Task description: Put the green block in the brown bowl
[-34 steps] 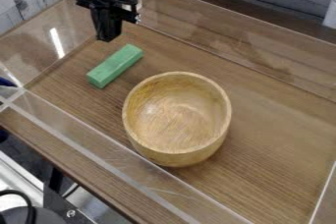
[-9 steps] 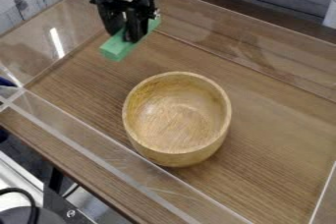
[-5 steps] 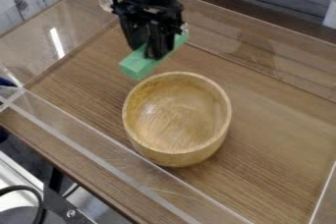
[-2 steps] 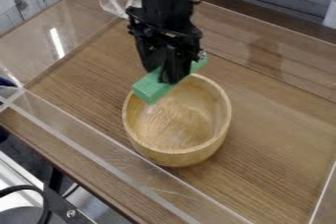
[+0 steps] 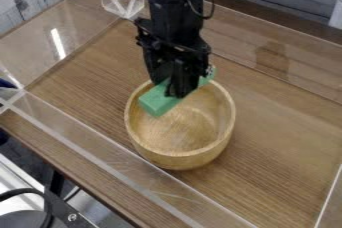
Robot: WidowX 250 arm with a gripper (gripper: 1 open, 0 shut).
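The black arm reaches in from the far side and hangs over the brown bowl (image 5: 182, 122), its wrist straight above the bowl's far-left rim. The gripper (image 5: 171, 84) points straight down into the bowl's mouth. Its two dark fingers (image 5: 160, 74) are clamped on the green block (image 5: 166, 97), which hangs tilted, its lower end dipping inside the bowl.

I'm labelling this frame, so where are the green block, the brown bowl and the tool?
green block (image 5: 159, 102): camera view, on its lower end, over the bowl.
brown bowl (image 5: 201, 148): camera view, on the bare near right of its rim.
tool (image 5: 177, 78): camera view, between its fingertips, shut on the block.
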